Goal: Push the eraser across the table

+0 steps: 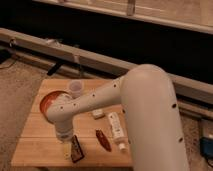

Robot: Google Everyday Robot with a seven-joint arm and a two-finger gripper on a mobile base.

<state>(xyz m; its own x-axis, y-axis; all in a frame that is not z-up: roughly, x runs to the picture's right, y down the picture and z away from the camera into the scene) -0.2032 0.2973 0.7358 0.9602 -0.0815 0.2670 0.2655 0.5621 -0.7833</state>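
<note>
The white arm [125, 100] reaches down from the right and across the counter [40, 137], its wrist turned downward near the front left part of the planks; the tool [67, 149] hangs below the wrist, just above or touching the wood near the front edge; whether it is released or clenched I cannot tell. The eraser [76, 148] lies just beside the tool on its right, a brownish flat block with a black rim, set lengthwise toward the front edge; whether the two touch is unclear. To its right lies a reddish-brown piece [103, 140], and further right a long white object [116, 127]; a small white block [97, 114] sits behind them near the counter's middle. An orange bowl [50, 100] stands at the back left, partly behind the arm, with a pale cup [75, 88] beside its rim.
</note>
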